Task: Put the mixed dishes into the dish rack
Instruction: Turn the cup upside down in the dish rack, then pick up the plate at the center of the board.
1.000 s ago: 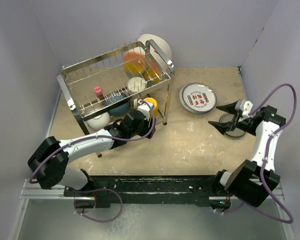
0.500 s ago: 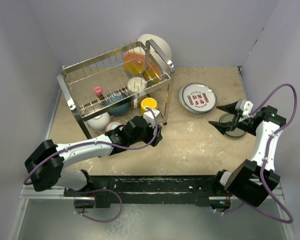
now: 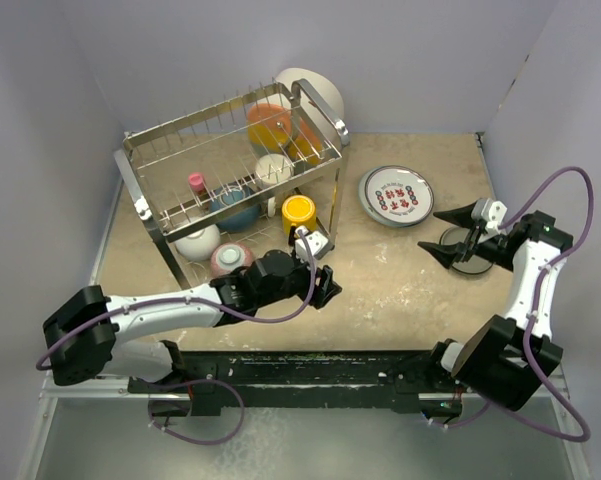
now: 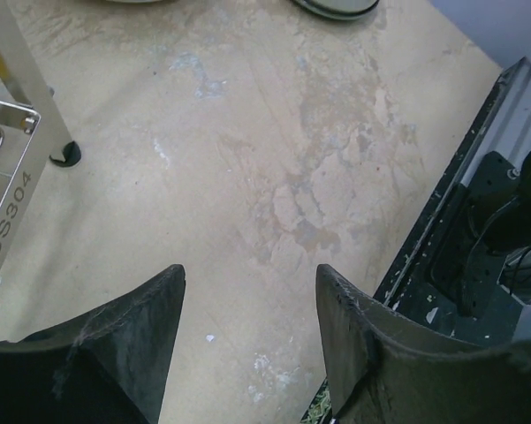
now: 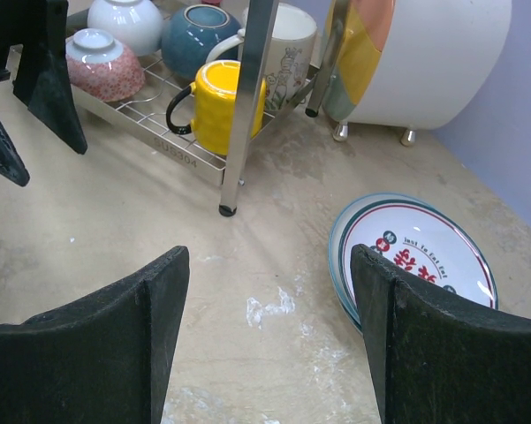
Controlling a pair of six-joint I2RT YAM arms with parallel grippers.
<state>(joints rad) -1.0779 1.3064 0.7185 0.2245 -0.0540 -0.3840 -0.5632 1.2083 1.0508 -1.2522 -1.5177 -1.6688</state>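
Observation:
The dish rack (image 3: 230, 150) stands at the back left. Its lower tier holds a yellow cup (image 3: 299, 212), a small patterned bowl (image 3: 230, 260), a white bowl (image 3: 197, 241) and a dark blue bowl (image 3: 235, 210); a mug (image 3: 273, 168) sits there too. The red-lettered plate (image 3: 396, 194) lies on a teal-rimmed plate on the table. My left gripper (image 3: 325, 285) is open and empty over bare table in front of the rack. My right gripper (image 3: 442, 232) is open and empty, right of the red-lettered plate (image 5: 420, 256), above a grey plate (image 3: 472, 262).
Orange dishes (image 3: 272, 125) and a small pink piece (image 3: 196, 182) sit in the rack. A large white object (image 3: 315, 90) stands behind it. The rack's front leg (image 4: 66, 155) is close to my left gripper. Walls enclose the table on three sides.
My left gripper has let go of the yellow cup on the lower tier and drawn back toward the front right. The right arm has not moved.

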